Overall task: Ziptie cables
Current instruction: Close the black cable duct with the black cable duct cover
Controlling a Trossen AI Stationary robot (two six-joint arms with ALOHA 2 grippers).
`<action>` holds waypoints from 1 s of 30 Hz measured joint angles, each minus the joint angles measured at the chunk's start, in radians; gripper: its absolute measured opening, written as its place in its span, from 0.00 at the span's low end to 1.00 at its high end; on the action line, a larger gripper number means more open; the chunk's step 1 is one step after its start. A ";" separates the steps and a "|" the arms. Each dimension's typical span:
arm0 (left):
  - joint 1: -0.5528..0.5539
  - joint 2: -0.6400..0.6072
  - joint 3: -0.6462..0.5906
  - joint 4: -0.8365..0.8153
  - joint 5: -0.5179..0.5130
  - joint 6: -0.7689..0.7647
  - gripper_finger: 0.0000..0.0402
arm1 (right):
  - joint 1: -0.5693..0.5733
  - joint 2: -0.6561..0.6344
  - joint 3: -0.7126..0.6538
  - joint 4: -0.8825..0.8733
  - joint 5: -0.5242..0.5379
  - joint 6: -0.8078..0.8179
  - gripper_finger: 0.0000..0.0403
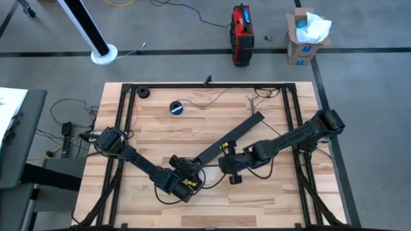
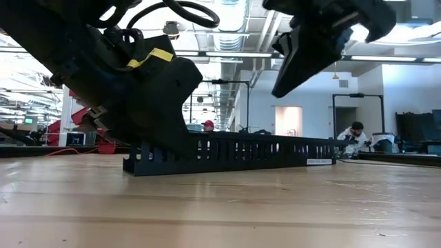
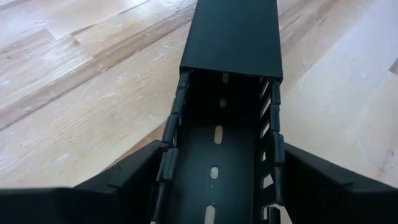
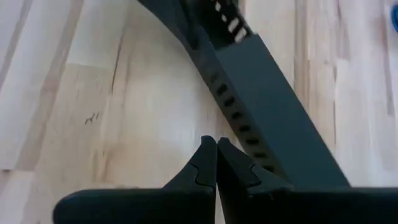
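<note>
A long black slotted channel [image 1: 228,136] lies slantwise on the table's middle. A lid [image 3: 233,31] covers its far part, and its near end is uncovered. My left gripper [image 1: 191,165] is at that near end, shut on it. My right gripper [image 4: 216,144] is shut and empty. It hangs well above the wood beside the channel's middle, and the low view shows my right gripper [image 2: 286,83] clear of the channel. The cables [image 1: 215,97], thin wires, lie loose on the table by the far edge, away from both grippers. My left gripper holds the channel's uncovered near end between its two fingers, one finger [image 3: 124,180] outside each slotted side wall [image 3: 171,140]. The fingers slant steeply down onto the channel's near end. The channel rests flat on the table [image 2: 207,193].
A small blue tape roll [image 1: 177,107] sits toward the far left of the table. A black frame rail [image 1: 205,85] runs along the far edge and down both sides. Bare wood lies left of the channel and along the near edge.
</note>
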 joint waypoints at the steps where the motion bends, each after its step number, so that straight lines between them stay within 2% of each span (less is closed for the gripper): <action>1: 0.000 0.000 0.000 0.000 0.001 0.003 0.66 | -0.005 0.008 0.004 0.006 0.000 -0.024 0.00; 7: 0.000 0.000 0.000 0.003 0.016 0.001 0.62 | -0.067 0.032 0.042 0.045 0.007 -0.148 0.00; 11: 0.000 -0.001 0.001 0.004 0.022 0.002 0.62 | -0.108 0.033 0.043 0.086 -0.040 -0.177 0.00; 18: 0.004 -0.002 0.001 0.003 0.033 0.002 0.62 | -0.140 0.037 0.042 0.052 -0.116 -0.183 0.00; 30: 0.006 -0.002 0.002 0.001 0.041 0.015 0.61 | -0.148 0.196 0.042 0.094 -0.138 -0.240 0.00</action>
